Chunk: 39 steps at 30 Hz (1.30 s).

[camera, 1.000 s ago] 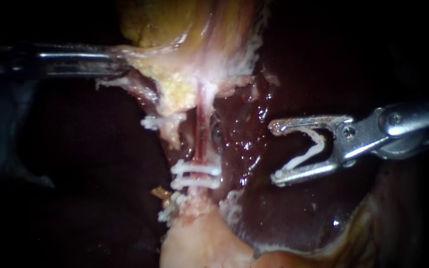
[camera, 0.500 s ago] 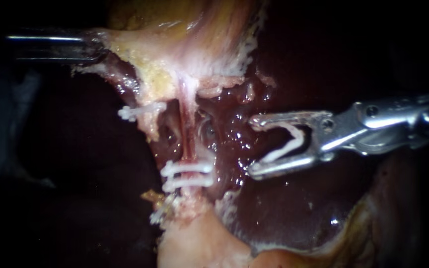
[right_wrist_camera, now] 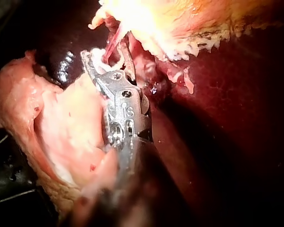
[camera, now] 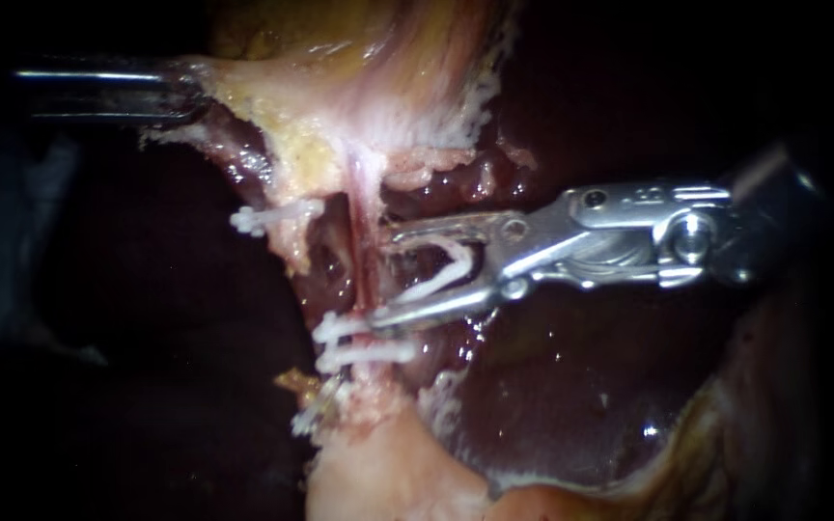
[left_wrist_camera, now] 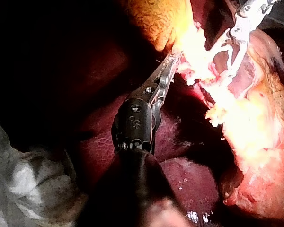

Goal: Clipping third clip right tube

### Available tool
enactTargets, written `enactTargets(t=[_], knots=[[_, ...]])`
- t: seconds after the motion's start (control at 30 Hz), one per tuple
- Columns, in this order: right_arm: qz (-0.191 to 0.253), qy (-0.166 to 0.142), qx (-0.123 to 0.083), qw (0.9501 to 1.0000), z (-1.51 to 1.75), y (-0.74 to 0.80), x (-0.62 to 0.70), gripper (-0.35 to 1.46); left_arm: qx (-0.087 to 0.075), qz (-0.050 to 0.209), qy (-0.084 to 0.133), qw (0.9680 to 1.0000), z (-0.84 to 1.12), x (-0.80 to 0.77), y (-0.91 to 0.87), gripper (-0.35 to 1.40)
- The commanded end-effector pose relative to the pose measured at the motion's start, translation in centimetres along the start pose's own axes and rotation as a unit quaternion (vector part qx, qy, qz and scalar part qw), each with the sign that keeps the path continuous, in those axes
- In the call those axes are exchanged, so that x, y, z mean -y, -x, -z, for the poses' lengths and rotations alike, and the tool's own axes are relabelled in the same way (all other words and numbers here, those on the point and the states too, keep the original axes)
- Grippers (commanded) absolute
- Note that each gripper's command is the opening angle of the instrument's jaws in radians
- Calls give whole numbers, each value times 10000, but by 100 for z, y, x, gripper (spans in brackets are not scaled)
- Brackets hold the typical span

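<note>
right pincer (camera: 381, 277) holds a spread clip (camera: 446, 275) at the right tube (camera: 364, 207); left pincer (camera: 183, 92) pinches edge of tissue (camera: 243, 96).

Your right instrument (camera: 378, 275) has come in from the right of the frame to the centre. Its jaws, carrying the white clip (camera: 444, 275), now have their tips at the right tube (camera: 363, 207), just above the two placed clips (camera: 364, 340). Your left instrument (camera: 190, 92) has drawn the pale tissue (camera: 272, 106) slightly toward the upper left.
</note>
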Motion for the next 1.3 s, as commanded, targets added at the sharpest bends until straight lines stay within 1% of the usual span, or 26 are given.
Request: enactTargets(t=[0.03, 0.1, 0.2, 0.27, 0.37, 0.43, 0.53, 0.67, 0.77, 0.93, 1.13, 1.3], knots=[[6, -27, -27, 10000, -5, -2, -2, 49, 0, -1, 1, 10000, 0, 0, 0, -35], [-32, -73, -86, 9999, -11, -4, -4, 49, 0, -1, 0, 10000, 0, 1, 0, -35], [-125, -203, -259, 9994, -17, -7, -6, 49, 0, -1, 1, 10000, 0, 1, 0, -35], [-199, -325, -413, 9984, -18, -8, -4, 49, 1, -2, 2, 10000, 0, 1, 0, -35], [-269, -510, -588, 9966, -15, -11, 0, 49, 1, -3, 5, 10000, 1, 3, 1, -35], [-310, -612, -667, 9954, -13, -15, 4, 49, 1, -3, 6, 10000, 1, 4, 1, -35], [-375, -797, -827, 9927, -9, -23, 11, 49, -1, -5, -6, 10000, 1, 7, 1, -35], [-534, -1021, -1072, 9875, -7, -36, 19, 48, -1, -6, -5, 10000, 1, 10, 2, -35], [-590, -1111, -1197, 9848, -8, -43, 20, 47, -1, -6, -6, 10000, 0, 9, 2, -35], [-685, -1117, -1306, 9827, -13, -48, 15, 46, -3, -5, -11, 10000, -1, 9, 1, -35], [-806, -1132, -1536, 9783, -25, -55, 1, 46, -5, -4, -19, 10000, -3, 8, 1, -35], [-843, -1167, -1639, 9759, -21, -70, -1, 46, -6, -4, -22, 10000, -4, 8, 1, -35]])
